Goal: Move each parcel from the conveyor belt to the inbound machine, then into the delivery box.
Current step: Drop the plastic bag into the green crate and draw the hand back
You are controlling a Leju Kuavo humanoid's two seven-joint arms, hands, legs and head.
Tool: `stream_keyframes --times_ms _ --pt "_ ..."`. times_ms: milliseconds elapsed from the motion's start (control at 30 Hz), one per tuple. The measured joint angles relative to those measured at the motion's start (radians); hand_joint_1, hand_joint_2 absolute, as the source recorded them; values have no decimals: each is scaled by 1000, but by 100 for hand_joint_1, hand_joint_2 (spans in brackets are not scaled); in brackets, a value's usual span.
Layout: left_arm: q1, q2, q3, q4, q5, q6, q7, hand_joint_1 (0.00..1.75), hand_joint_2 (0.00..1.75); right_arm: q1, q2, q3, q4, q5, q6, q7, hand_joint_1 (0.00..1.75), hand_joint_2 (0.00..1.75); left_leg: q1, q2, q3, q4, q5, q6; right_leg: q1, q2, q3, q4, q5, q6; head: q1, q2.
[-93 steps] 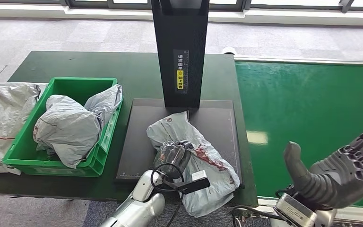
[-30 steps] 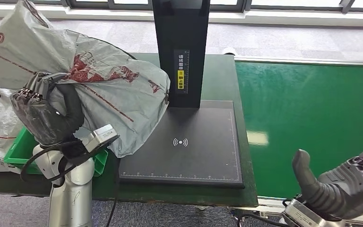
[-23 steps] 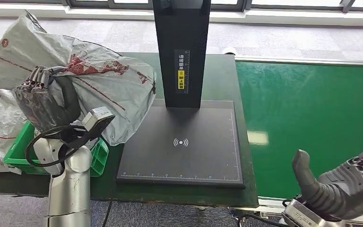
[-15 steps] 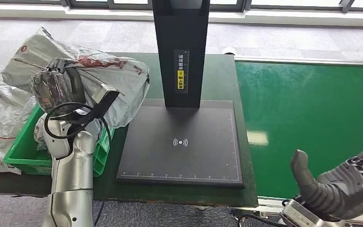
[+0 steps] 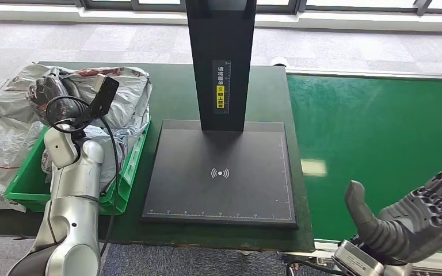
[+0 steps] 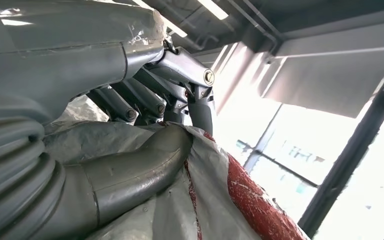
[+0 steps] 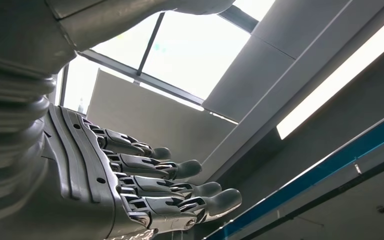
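Observation:
A crumpled grey parcel [image 5: 124, 92] with red print lies over the far end of the green delivery box [image 5: 128, 164]; my left hand [image 5: 47, 92] grips it from above. In the left wrist view my fingers [image 6: 130, 105] and thumb clamp the grey, red-printed plastic [image 6: 240, 190]. The black inbound machine plate [image 5: 221, 172] with its upright post [image 5: 221, 63] is bare. The green conveyor belt [image 5: 380, 132] carries no parcel. My right hand [image 5: 420, 221] hovers open, palm up, at the belt's near edge, its fingers [image 7: 180, 185] stretched out with nothing in them.
Another grey parcel [image 5: 101, 138] lies inside the green box under my arm. More grey bags [image 5: 0, 138] lie on the dark green table [image 5: 172, 86] left of the box. The machine's post rises between the box and the belt.
My left hand has carried the parcel off the machine plate, up and leftward, then down and away onto the far end of the green box. The right hand has barely moved.

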Motion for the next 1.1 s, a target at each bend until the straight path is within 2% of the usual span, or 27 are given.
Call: stream_keyframes --times_ms 200,333,733,867,1100 --pt "-35 34 0 89 -3 0 60 173 175 0 0 0 2 -3 0 0 0 175 0 0 0 0 0 0 0 0 0 0 0 0 0 0" --pt "-42 44 0 115 -3 1 75 16 175 0 0 0 3 -5 0 0 0 175 0 0 0 0 0 0 0 0 0 0 0 0 0 0" --pt "-51 56 0 144 -3 2 84 16 175 -1 0 0 7 -7 0 0 0 175 0 0 0 0 0 0 0 1 0 0 0 0 0 0" --pt "-53 58 0 149 -3 2 85 0 175 -1 0 0 7 -7 0 0 0 175 0 0 0 0 0 0 0 1 0 0 0 0 0 0" --pt "-55 58 0 149 -2 2 84 0 175 0 0 0 7 -18 0 0 0 175 0 0 0 0 0 0 0 1 0 0 0 0 0 0"
